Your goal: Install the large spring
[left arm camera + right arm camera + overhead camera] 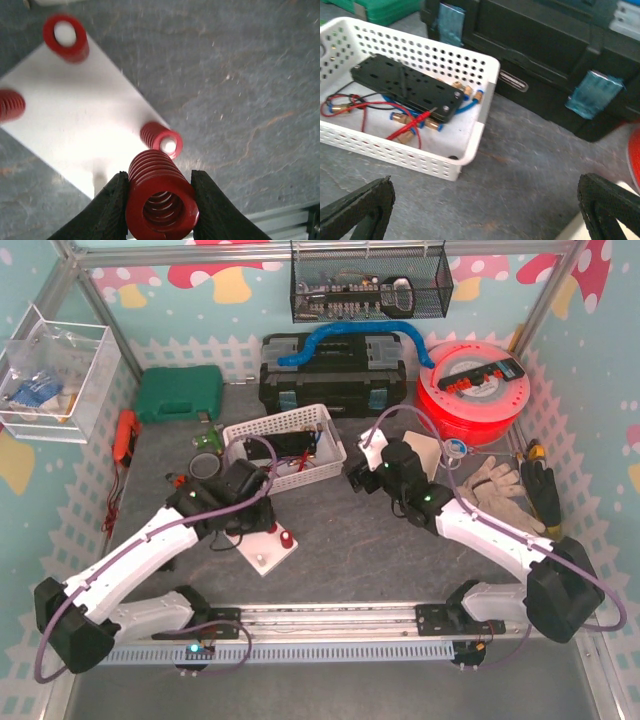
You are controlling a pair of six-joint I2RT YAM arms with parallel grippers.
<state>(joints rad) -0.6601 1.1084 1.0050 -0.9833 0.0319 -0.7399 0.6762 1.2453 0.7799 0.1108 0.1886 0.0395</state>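
Clamped between the two black jaws of the left gripper (160,202): large red spring (161,197), open end toward the camera, held just over the near corner of a white base plate (75,125). Just beyond it, a smaller red spring (161,140) standing on the plate; two more near other corners. Picked up but apparently not yet seated, so placing and releasing remain. Right gripper (485,210) spread wide, holding nothing, above the table beside a white basket (475,127).
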